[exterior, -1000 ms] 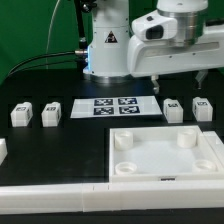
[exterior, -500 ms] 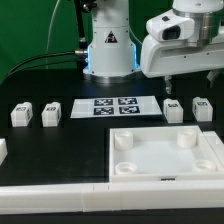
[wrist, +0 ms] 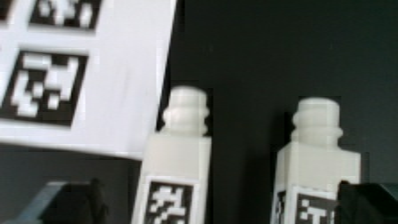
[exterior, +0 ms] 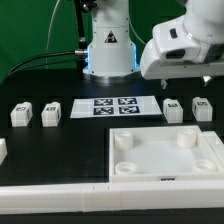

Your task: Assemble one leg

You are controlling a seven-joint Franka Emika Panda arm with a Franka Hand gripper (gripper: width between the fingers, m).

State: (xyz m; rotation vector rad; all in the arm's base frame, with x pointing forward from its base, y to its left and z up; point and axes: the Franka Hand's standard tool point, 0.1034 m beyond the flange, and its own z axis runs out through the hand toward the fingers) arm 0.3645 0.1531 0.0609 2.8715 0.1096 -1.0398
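Note:
Four white legs lie on the black table in the exterior view: two on its left [exterior: 20, 115] [exterior: 51, 114] and two on its right [exterior: 173, 109] [exterior: 203, 109]. My gripper [exterior: 163, 84] hangs above the two right legs, clear of them. In the wrist view both of these legs show, one [wrist: 178, 160] beside the marker board [wrist: 71, 70], the other [wrist: 317, 160] further from it, each with a tag near one end. My gripper [wrist: 217, 205] is open and empty. Its dark fingertips [wrist: 71, 205] stand wide apart, outside both legs.
The big white square panel [exterior: 205, 150] with round corner sockets lies in front of the right legs. The marker board [exterior: 116, 106] lies mid-table. A long white bar [exterior: 60, 190] runs along the front, with a small white piece [exterior: 2, 150] at the left edge. The robot base [exterior: 108, 45] stands behind.
The arm has moved toward the exterior view's right, and the hand now looms larger over the two right legs. No part has moved.

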